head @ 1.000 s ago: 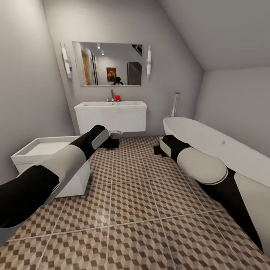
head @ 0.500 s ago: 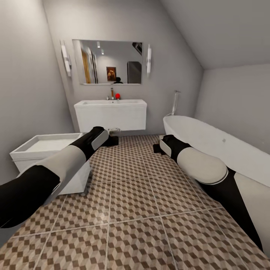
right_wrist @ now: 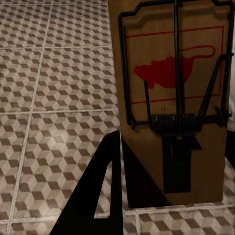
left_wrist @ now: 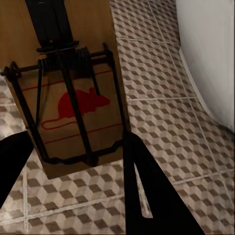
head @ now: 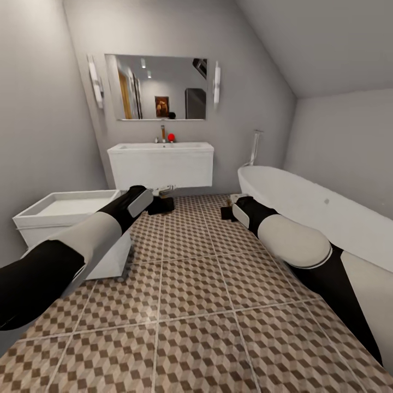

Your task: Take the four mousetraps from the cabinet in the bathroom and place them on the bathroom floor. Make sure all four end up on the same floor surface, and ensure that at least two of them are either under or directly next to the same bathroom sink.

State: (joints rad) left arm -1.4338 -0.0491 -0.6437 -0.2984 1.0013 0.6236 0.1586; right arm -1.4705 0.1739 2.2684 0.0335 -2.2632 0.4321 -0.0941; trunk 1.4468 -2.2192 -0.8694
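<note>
Left of frame in the head view, the left gripper (head: 162, 204) is clamped on a mousetrap (left_wrist: 68, 83); the left wrist view shows the board pinched between dark fingers (left_wrist: 147, 196), wire spring and red mouse print facing the camera, tiled floor (left_wrist: 161, 98) beneath. At centre, the sink (head: 161, 164) hangs on the far wall, with bare floor (head: 191, 273) leading up to it. Right of centre, the right gripper (head: 229, 212) likewise grips a second trap (right_wrist: 171, 98), seen face-on in the right wrist view.

Judgement: the carry is in hand. Advance squarely to the sink, lower each board flat, and release close to the floor beneath it.

Clearances: a low white box (head: 71, 218) at lower left crowds the left arm; the bathtub (head: 316, 210) rim flanks the right. The middle lane is open.
</note>
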